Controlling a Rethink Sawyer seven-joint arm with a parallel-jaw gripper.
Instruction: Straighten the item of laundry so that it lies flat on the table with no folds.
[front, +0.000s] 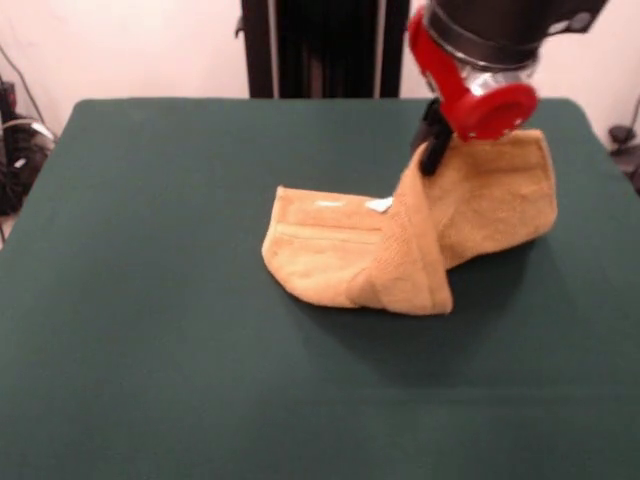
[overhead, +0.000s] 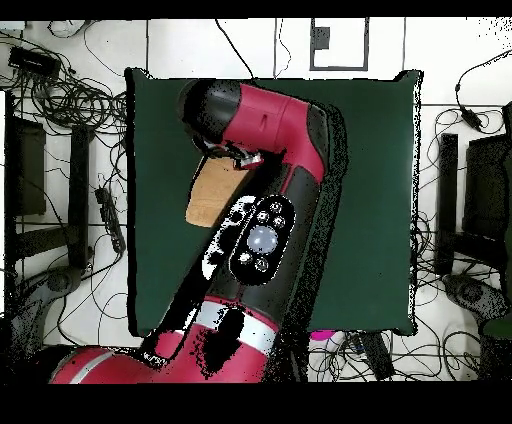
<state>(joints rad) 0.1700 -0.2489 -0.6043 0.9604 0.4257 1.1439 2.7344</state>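
Midway through the job, the orange-tan towel (front: 400, 245) lay a little right of centre on the dark green surface (front: 150, 300), still far from flat. Seen from the front, its left portion rested on the cloth with a woven stripe band (front: 325, 232) running across it and a small white tag (front: 379, 205) showing at the top edge of that flat part. Moving right, the fabric rose into a thick doubled fold whose rounded lower end touched the surface, and beyond it the right-hand portion was lifted up toward the gripper (front: 435, 150). The red and black arm (front: 480, 60) came down from above at the upper right, its red ring just over the raised edge of the towel, and the dark fingers appeared pinched on the cloth at the crest of the fold. From overhead, the arm (overhead: 270, 180) covered most of the towel, leaving only a tan strip (overhead: 208, 195) showing beside it on the left half of the surface.
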